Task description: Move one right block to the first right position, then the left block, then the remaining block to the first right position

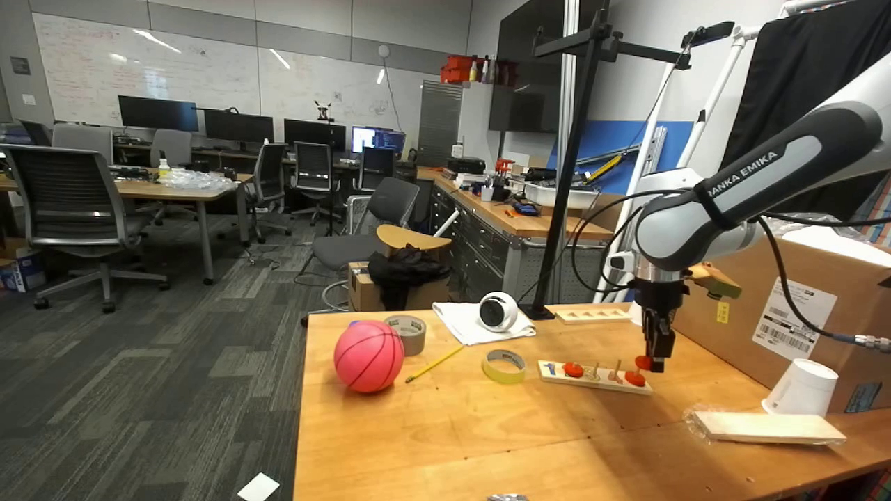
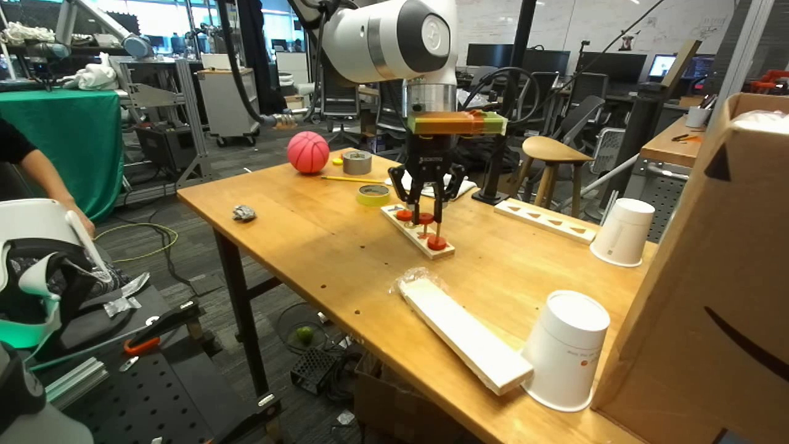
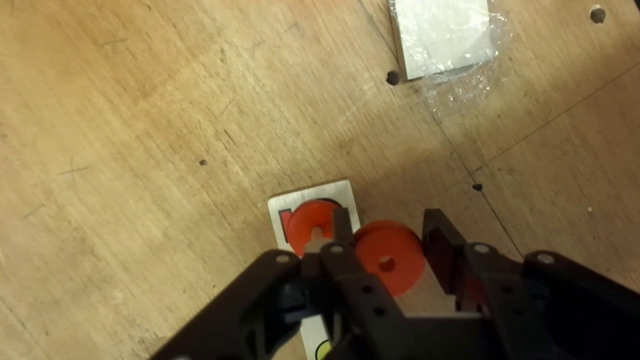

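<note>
Fingers (image 2: 439, 202) of my black hand (image 2: 426, 214) pinch a red disc (image 3: 400, 255) above a pale wooden pegboard (image 1: 592, 382) bearing two more discs (image 2: 436, 243); a brown cardboard box (image 2: 696, 265) holds white material (image 2: 764, 122).

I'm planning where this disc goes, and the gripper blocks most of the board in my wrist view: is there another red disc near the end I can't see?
Observer: Yes, in both exterior views a red disc sits near that end of the board.
Operator: How high is the one I'm holding?
Observer: In an exterior view the held disc hangs higher than the end disc.
Operator: Anything just past the hidden end?
Observer: A roll of yellow tape, set apart from the board.
</note>
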`<state>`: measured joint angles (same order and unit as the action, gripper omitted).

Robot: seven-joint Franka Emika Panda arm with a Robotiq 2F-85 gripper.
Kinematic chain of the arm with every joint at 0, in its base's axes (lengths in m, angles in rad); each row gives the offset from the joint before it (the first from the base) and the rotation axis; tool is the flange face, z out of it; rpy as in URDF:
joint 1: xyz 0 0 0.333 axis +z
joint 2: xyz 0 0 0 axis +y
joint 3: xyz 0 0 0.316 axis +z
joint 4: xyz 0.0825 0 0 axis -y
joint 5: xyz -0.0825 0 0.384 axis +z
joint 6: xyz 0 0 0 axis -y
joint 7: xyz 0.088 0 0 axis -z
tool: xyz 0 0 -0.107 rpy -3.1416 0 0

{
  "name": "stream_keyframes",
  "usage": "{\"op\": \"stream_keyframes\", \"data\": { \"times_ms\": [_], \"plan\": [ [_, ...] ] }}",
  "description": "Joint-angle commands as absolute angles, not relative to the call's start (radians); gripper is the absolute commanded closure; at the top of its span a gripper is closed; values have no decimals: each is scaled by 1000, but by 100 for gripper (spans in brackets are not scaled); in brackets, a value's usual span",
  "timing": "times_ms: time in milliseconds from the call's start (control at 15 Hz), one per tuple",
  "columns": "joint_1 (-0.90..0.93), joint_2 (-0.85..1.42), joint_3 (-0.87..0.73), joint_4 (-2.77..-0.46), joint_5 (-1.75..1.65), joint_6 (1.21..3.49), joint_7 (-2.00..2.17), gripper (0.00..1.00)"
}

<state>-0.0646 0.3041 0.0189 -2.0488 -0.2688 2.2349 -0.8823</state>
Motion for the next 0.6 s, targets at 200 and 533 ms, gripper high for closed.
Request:
{"op": "stream_keyframes", "data": {
  "times_ms": [200,533],
  "plan": [
    [-77,318,9,-2012,-267,2237,-898,76],
    [-83,357,8,-1943,-270,2227,-901,76]
  ]
}}
